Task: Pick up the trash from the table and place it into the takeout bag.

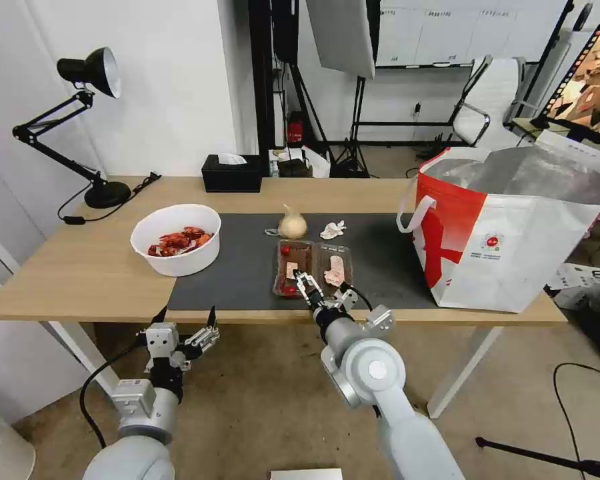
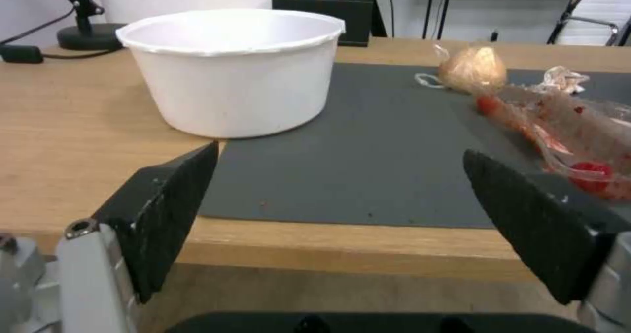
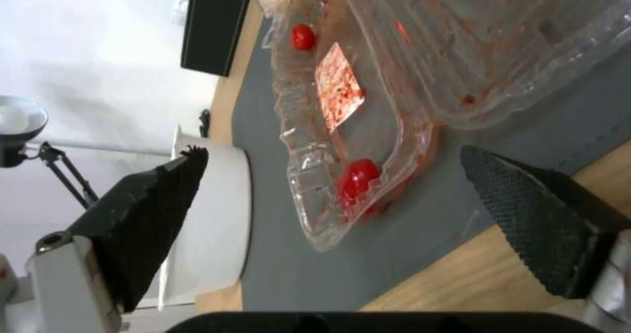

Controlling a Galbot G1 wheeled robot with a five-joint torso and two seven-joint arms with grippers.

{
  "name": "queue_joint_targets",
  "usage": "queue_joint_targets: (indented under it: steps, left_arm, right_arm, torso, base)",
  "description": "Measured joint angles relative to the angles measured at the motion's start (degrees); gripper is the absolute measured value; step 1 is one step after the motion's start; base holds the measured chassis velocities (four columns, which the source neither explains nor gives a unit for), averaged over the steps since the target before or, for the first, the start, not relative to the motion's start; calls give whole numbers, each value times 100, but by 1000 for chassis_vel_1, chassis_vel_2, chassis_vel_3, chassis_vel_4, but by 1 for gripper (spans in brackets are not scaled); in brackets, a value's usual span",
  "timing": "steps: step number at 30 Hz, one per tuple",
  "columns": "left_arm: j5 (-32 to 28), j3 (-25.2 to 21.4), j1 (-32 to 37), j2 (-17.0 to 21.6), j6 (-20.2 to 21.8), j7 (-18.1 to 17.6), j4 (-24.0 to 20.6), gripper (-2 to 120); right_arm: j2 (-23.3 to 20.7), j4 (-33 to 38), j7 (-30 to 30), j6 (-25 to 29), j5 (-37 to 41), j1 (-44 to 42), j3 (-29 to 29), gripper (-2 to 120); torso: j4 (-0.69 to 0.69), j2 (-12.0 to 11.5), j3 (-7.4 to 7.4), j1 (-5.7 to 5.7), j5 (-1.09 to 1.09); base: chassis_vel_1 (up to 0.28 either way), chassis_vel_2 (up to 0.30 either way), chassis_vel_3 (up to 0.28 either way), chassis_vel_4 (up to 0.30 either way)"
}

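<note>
On the dark mat (image 1: 240, 273) of the table (image 1: 80, 267) lies the trash. A clear hinged box (image 1: 312, 265) with red tomatoes lies open near the front edge. Behind it are a knotted beige bag (image 1: 292, 225) and a crumpled tissue (image 1: 332, 230). A white bowl (image 1: 177, 240) of red shells stands to the left. The takeout bag (image 1: 513, 233) stands open at the right end. My right gripper (image 1: 323, 288) is open at the box's near edge, and the box (image 3: 342, 126) lies just ahead of it (image 3: 334, 154). My left gripper (image 1: 185, 320) hangs open above table height at the front edge, facing the bowl (image 2: 236, 72).
A black tissue box (image 1: 232, 173) sits at the table's back edge and a black desk lamp (image 1: 93, 133) at the back left. Chairs, stands and cables fill the room behind. Bare floor lies under my arms.
</note>
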Motion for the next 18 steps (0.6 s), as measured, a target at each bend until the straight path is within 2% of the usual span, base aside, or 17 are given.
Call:
queue_joint_targets:
  steps: [11, 18]
  left_arm:
    - [0, 22, 14, -26, -8, -2, 15, 100]
    - [2, 24, 39, -28, -10, -7, 13, 100]
  right_arm:
    - [-28, 5, 30, 122, -200, -9, 64, 100]
    - [-99, 4, -239, 192, -532, -76, 66, 100]
  torso:
    - [0, -1, 1, 0, 0]
    - [-4, -2, 2, 1, -1]
  base:
    - [0, 0, 0, 0]
    - [0, 0, 0, 0]
